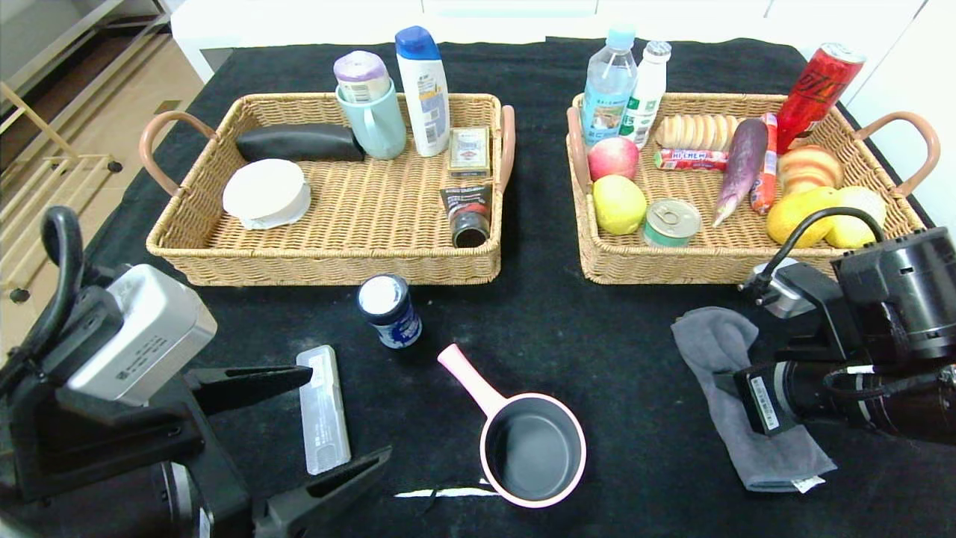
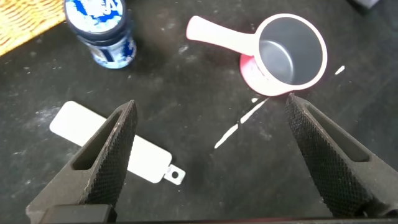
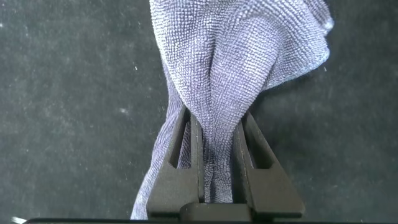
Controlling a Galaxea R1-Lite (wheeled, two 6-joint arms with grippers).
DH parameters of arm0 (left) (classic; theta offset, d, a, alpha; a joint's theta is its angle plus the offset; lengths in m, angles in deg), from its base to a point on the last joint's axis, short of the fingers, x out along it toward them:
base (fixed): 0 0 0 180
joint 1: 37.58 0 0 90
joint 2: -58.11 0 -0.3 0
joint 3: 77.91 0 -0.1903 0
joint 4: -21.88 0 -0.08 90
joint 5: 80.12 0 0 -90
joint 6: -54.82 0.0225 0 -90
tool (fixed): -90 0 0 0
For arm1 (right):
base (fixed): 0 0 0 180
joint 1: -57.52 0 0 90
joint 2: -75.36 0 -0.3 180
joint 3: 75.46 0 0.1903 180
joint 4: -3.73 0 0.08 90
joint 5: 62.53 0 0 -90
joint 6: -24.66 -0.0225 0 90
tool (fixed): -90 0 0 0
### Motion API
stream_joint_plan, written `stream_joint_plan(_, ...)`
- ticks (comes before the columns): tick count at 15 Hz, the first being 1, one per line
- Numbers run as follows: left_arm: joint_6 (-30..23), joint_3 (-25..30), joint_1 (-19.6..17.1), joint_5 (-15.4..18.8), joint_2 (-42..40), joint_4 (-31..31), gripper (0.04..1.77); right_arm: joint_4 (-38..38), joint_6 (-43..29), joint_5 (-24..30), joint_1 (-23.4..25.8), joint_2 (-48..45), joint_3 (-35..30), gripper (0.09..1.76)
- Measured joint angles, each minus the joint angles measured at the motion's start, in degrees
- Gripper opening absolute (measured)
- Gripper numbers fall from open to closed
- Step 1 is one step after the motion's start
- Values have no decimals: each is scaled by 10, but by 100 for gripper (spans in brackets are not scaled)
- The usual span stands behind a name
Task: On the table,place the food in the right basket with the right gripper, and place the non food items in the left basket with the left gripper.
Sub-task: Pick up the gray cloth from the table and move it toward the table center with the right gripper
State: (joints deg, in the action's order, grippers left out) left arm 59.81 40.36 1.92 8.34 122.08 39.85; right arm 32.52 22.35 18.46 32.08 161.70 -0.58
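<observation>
Right wrist view: grey cloth [image 3: 236, 81] is pinched by the right hand [image 3: 214, 149], though it's non-food; better released. Left hand [image 1: 328, 418], lower left, is spread wide.

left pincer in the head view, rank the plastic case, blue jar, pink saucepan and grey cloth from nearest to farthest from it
From the left pincer, open at the table's near left:
1. Plastic case, lying between its fingers.
2. Blue jar, just beyond the case, in front of the left basket.
3. Pink saucepan, toward the middle.
4. Grey cloth, far right, pinched by the right pincer.
</observation>
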Motion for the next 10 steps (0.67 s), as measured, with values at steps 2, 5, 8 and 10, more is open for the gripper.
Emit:
stream_joint_plan(2, 0, 0, 2, 0, 0, 0, 172, 0, -1, 1, -12, -25, 3, 35)
stream_joint_plan(5, 0, 0, 2, -2, -3, 0, 172, -1, 4, 3, -49, -54, 11, 35)
stream_joint_plan(8, 5, -2, 2, -5, -5, 0, 172, 18, 22, -4, -87, -50, 57, 35)
stream_joint_plan(10, 4, -2, 3, -5, -6, 0, 172, 33, 27, -6, -112, -34, 103, 35)
